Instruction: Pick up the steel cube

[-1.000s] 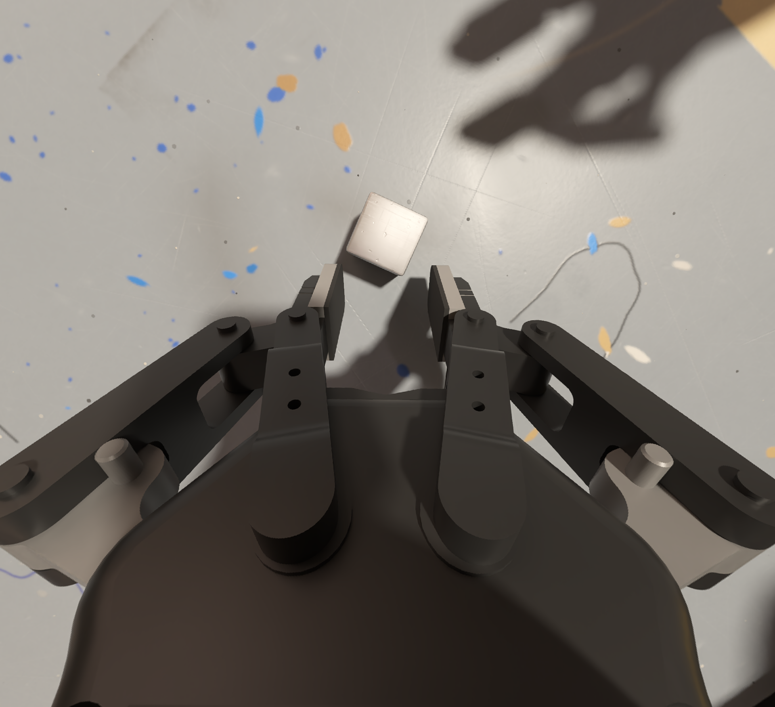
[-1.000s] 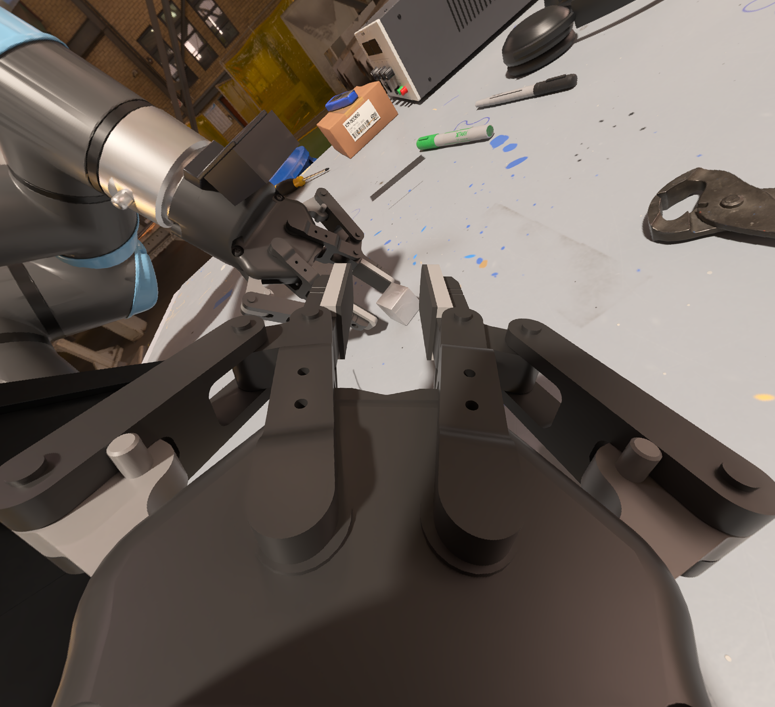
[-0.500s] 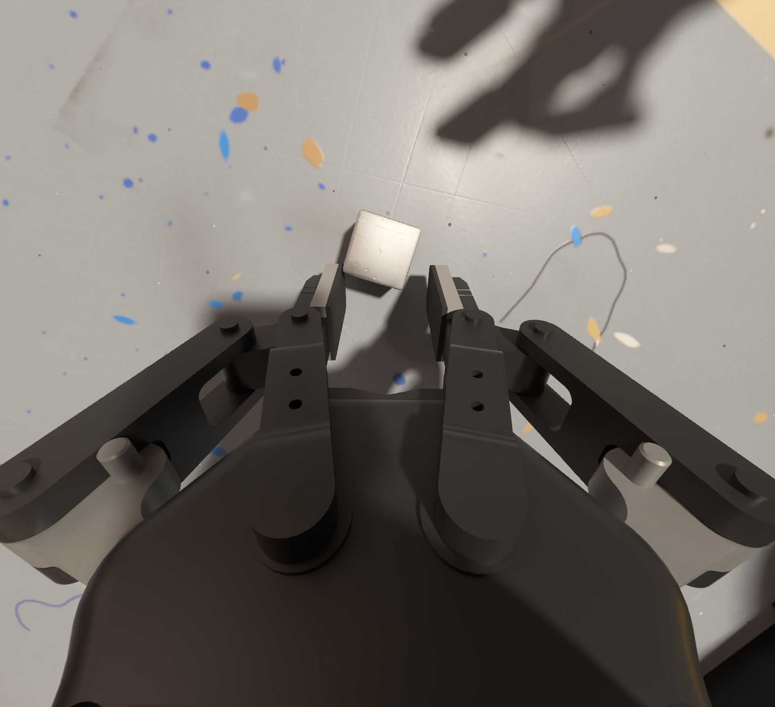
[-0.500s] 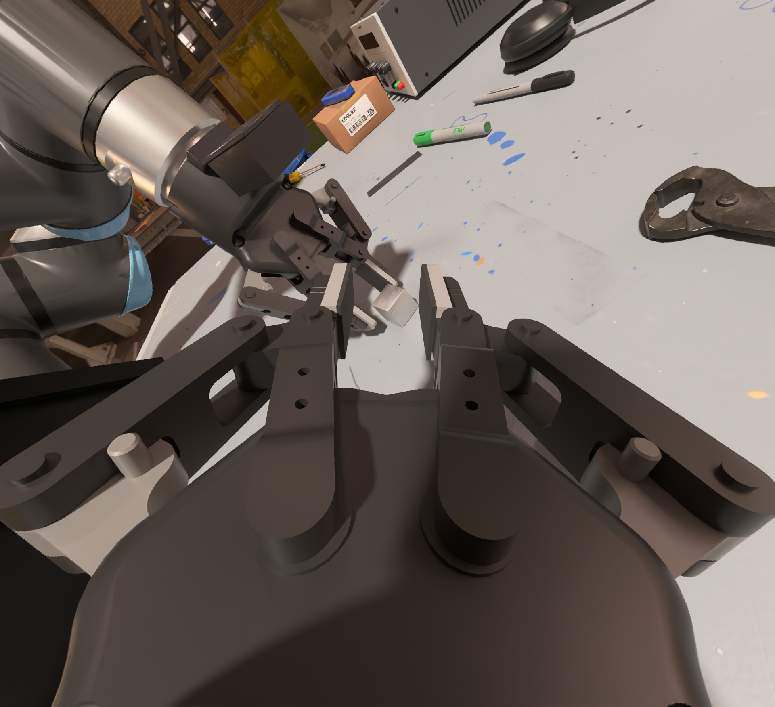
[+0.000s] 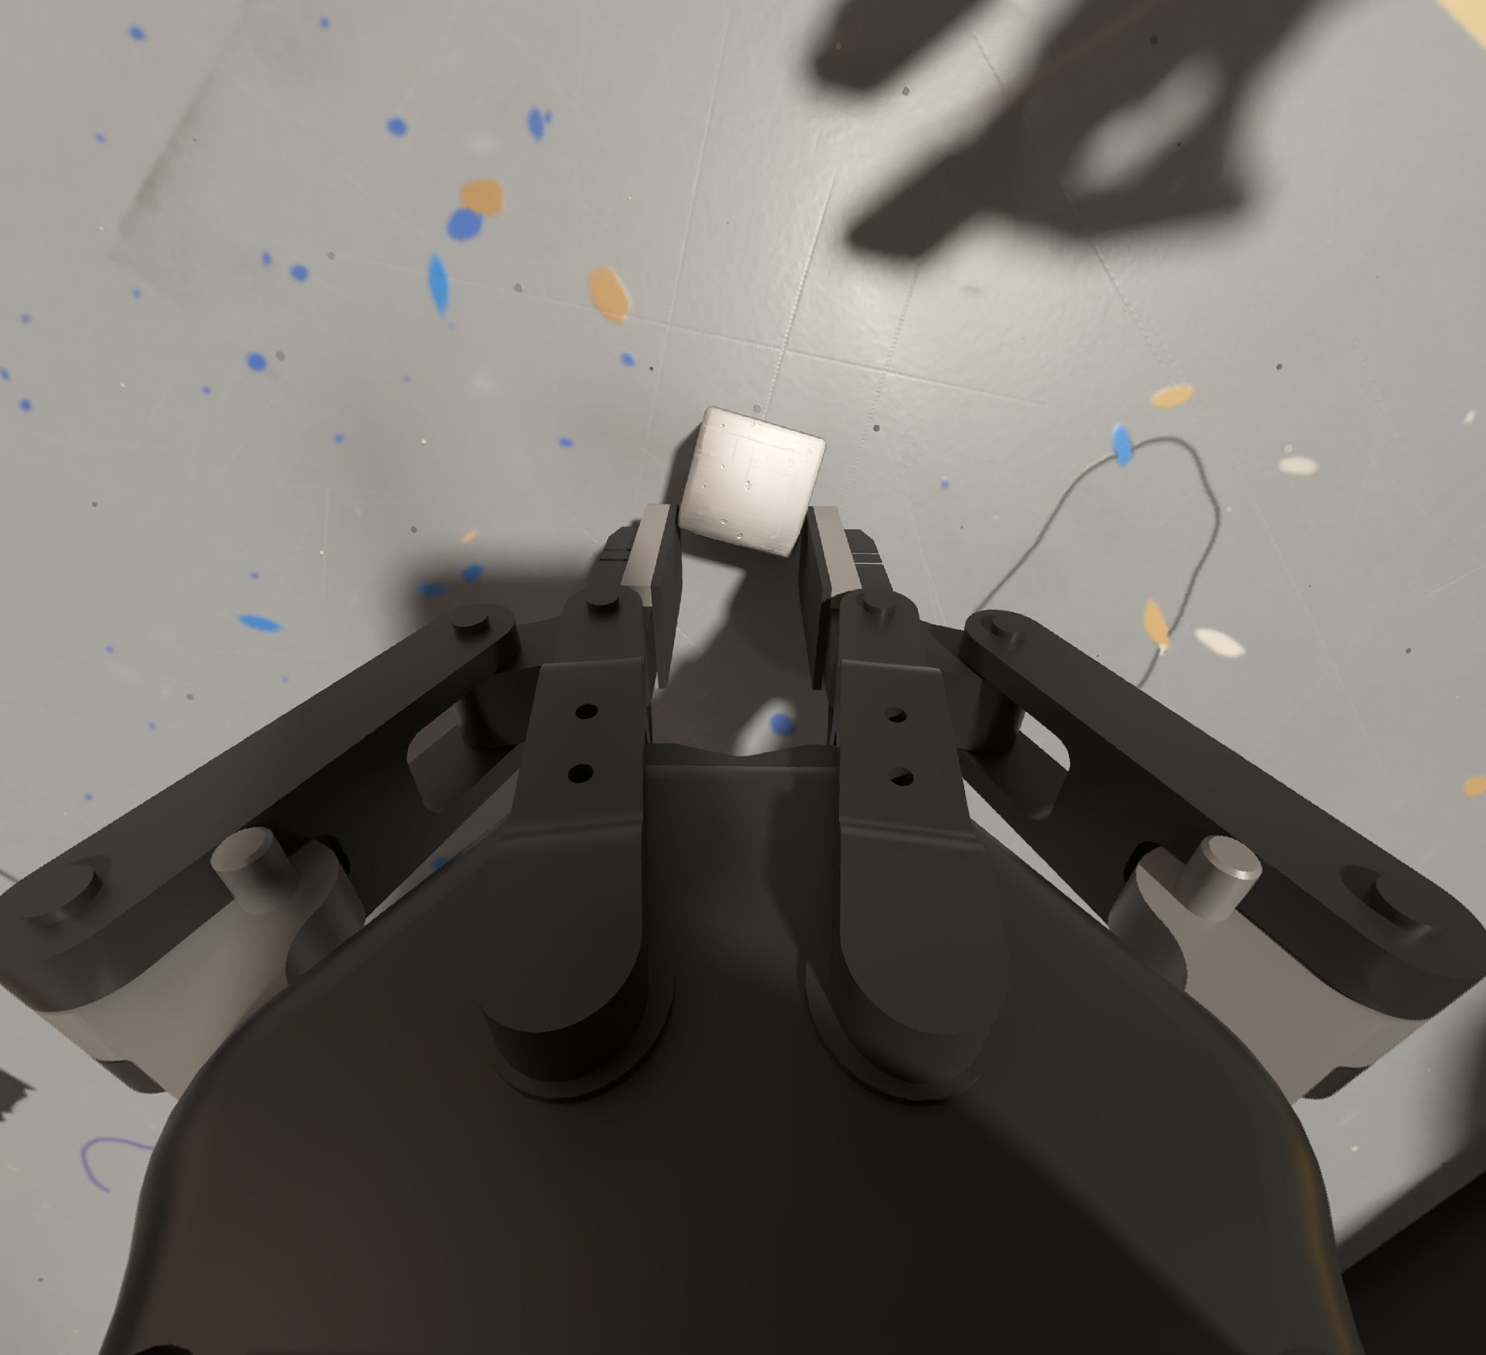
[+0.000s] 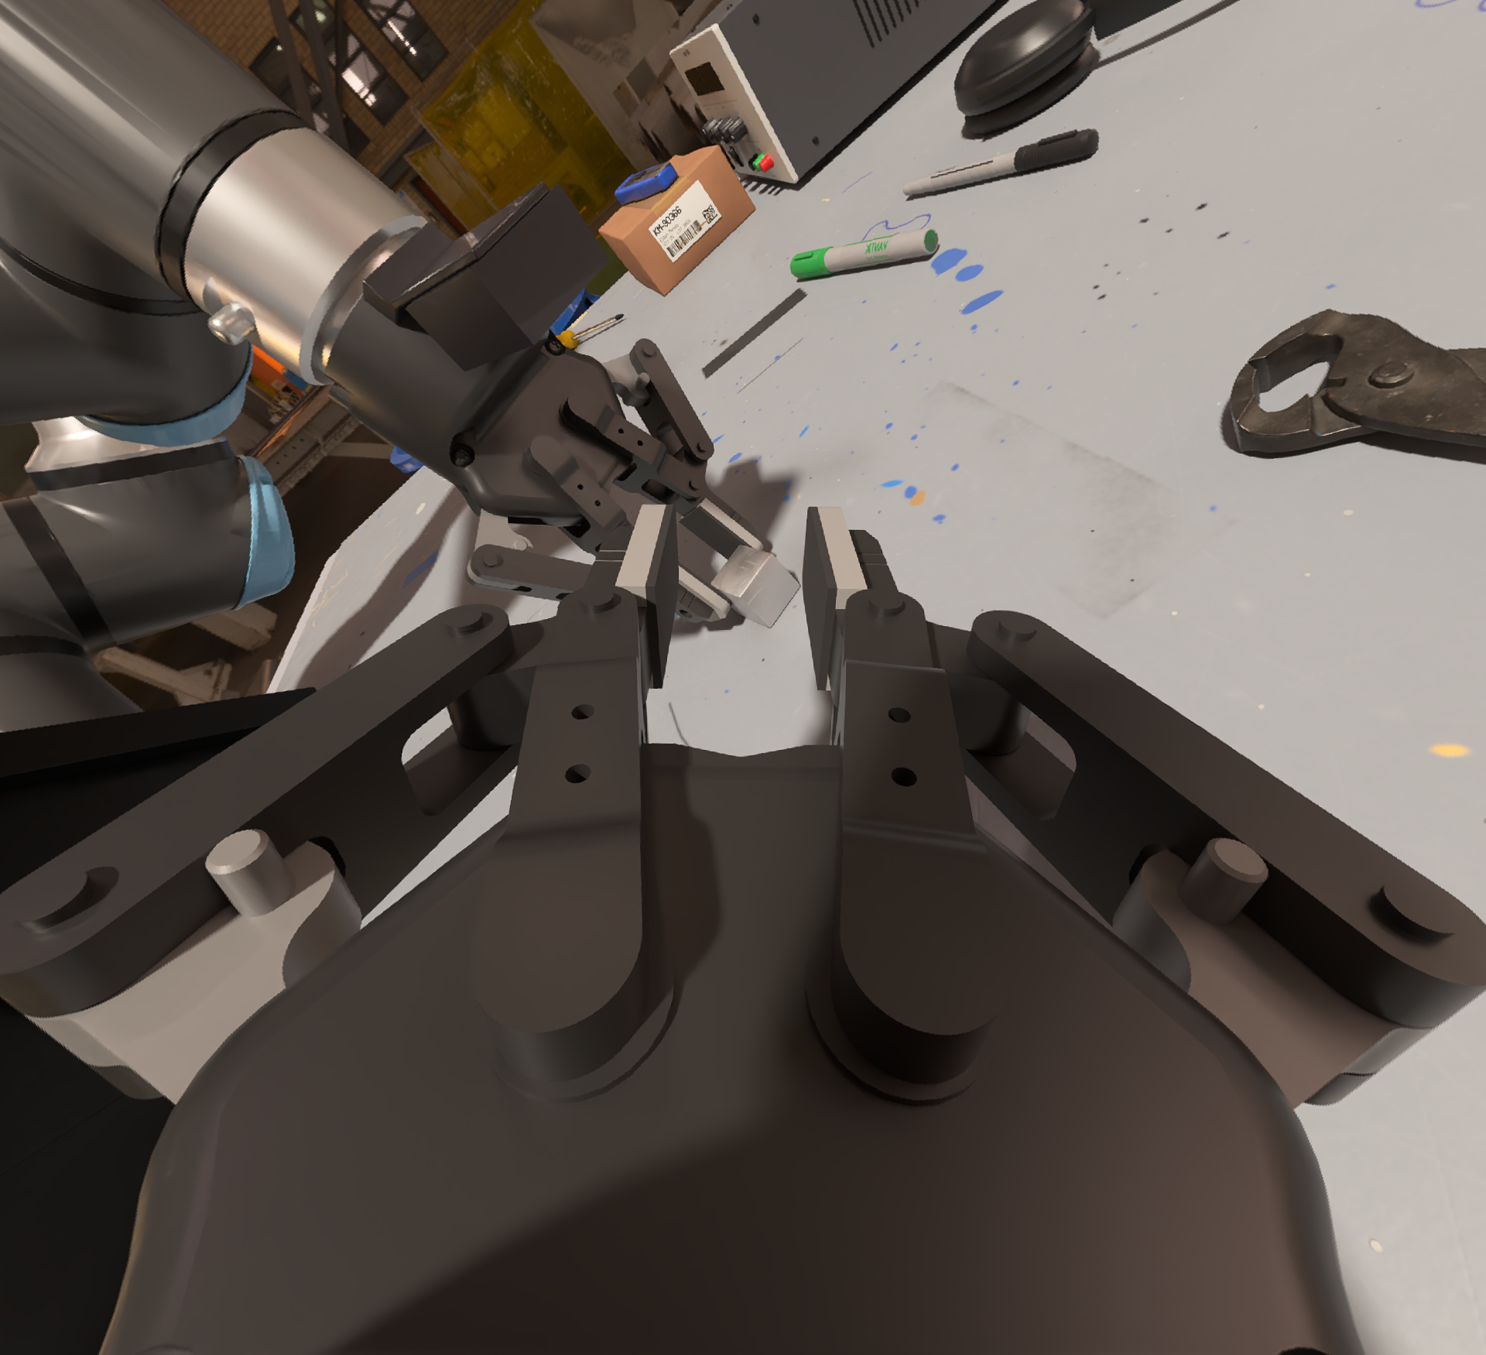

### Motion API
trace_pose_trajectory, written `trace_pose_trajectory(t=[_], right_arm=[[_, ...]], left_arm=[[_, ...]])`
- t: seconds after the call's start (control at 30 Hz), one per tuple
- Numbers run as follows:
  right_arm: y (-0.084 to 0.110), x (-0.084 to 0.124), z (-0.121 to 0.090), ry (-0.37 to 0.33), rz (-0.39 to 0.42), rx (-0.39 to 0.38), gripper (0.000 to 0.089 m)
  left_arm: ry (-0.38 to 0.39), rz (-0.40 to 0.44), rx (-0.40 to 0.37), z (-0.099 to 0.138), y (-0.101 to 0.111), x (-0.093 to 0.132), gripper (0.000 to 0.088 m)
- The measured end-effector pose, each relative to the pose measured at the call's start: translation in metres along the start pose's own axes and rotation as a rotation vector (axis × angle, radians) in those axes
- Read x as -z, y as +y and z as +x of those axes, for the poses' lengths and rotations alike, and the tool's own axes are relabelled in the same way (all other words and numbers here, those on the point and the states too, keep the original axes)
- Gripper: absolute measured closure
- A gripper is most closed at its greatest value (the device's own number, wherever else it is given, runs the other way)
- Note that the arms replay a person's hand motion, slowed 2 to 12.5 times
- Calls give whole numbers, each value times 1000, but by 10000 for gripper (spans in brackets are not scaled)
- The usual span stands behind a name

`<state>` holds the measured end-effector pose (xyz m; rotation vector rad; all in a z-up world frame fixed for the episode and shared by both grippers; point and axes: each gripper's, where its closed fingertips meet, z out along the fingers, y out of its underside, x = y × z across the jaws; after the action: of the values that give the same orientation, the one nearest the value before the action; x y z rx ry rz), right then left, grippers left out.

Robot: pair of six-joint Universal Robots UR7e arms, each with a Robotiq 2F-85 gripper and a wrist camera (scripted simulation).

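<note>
Steel cube (image 5: 752,490) sits skewed between left tool (image 5: 741,553) fingertips.

The left gripper (image 5: 744,553) points steeply down, its two fingers parted and the grey pads (image 5: 650,548) standing apart. The right gripper (image 6: 744,553) is tilted forward at a shallower angle, fingers likewise spread. The left arm (image 6: 161,207) slants downward.

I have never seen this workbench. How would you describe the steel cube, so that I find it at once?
Start from the grey workbench and the grey power supply box at its far edge. Come nearer, past the green marker, to the left gripper reaching down to the surface. The steel cube is at its fingertips: small, pale and shiny, the only blocky metal piece there.
</note>
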<state>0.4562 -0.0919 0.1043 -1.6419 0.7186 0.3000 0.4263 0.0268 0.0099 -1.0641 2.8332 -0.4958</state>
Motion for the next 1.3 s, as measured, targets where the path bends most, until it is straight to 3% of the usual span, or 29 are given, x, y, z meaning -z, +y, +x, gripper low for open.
trace_pose_trajectory(t=[0.5, 0.73, 1.03, 1.3], right_arm=[[1, 0, 1, 2, -7, -1, 614], [2, 0, 3, 11, -13, 15, 623], [7, -1, 10, 56, -56, 92, 627], [17, -6, 19, 116, -144, 197, 629]], left_arm=[[20, 8, -28, 0, 0, 0, 614], [2, 56, -46, -6, -4, 1, 614], [20, 243, -123, -12, -29, 10, 614], [133, 475, -204, -7, -61, 23, 614]])
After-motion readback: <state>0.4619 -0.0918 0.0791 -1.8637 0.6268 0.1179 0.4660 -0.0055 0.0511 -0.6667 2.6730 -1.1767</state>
